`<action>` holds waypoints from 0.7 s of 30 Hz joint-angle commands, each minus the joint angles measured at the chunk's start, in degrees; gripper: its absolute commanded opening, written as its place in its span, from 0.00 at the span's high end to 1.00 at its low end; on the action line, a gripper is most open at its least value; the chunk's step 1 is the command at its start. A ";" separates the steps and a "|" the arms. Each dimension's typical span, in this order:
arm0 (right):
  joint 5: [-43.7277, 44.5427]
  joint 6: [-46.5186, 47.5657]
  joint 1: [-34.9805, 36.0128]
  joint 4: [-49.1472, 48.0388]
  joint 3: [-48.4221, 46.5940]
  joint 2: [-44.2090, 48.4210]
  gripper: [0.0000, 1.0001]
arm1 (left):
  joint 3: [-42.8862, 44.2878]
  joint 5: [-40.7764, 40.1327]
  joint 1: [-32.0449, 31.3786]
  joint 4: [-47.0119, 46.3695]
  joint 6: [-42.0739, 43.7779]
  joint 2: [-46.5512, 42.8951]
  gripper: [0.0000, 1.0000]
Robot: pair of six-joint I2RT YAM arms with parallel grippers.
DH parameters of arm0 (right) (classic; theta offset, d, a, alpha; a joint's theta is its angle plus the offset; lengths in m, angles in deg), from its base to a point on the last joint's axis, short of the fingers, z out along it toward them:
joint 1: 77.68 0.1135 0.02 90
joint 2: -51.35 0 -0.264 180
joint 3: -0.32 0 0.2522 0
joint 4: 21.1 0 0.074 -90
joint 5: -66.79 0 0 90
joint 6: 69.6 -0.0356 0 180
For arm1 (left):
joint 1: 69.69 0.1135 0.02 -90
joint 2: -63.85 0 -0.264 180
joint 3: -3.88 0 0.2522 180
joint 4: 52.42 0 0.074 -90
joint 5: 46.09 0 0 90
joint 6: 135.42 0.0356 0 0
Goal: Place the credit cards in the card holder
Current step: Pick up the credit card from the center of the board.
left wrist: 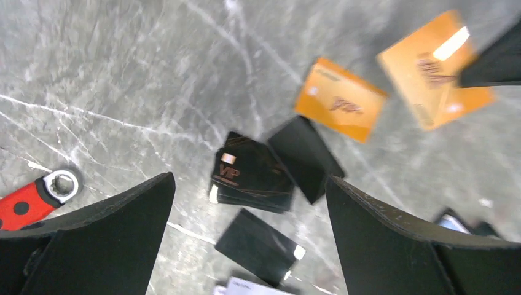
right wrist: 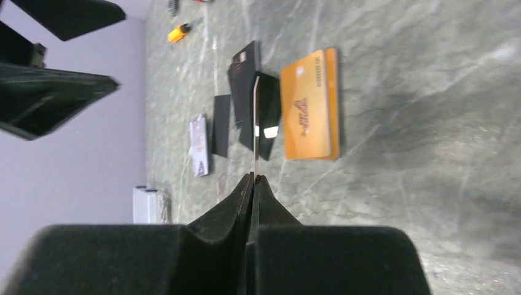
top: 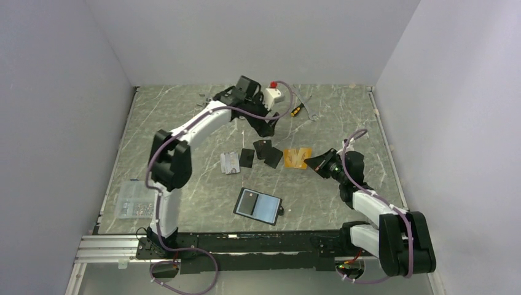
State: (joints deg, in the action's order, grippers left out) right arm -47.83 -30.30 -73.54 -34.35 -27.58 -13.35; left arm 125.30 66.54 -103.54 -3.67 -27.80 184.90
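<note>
The card holder [top: 258,205] lies open and flat near the front, grey lining up. Behind it the credit cards lie in a loose row: a silver-grey one [top: 230,162], a black one [top: 246,158], a small stack of black ones [left wrist: 249,175] and a gold-orange one [right wrist: 307,104]. My right gripper [right wrist: 254,178] is shut on another gold-orange card [left wrist: 433,70], which shows edge-on in the right wrist view and is raised off the table. My left gripper [left wrist: 249,184] hangs open above the black cards with nothing between its fingers.
A clear box of small parts [top: 133,199] sits at the left edge. At the back are a white unit with a red button [top: 274,93], a yellow-handled screwdriver [top: 297,111] and a red wrench [left wrist: 37,196]. Walls close in three sides.
</note>
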 commanded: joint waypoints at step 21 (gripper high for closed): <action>-15.28 -5.24 9.52 -7.60 -6.26 11.41 1.00 | -32.37 47.07 2.39 -40.24 -50.08 -21.23 0.18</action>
State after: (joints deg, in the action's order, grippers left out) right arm -62.11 -33.88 -65.23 -36.60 -30.90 -2.03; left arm 94.43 107.37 -100.93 -29.77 -68.12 168.95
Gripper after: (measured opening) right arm 0.009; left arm 0.864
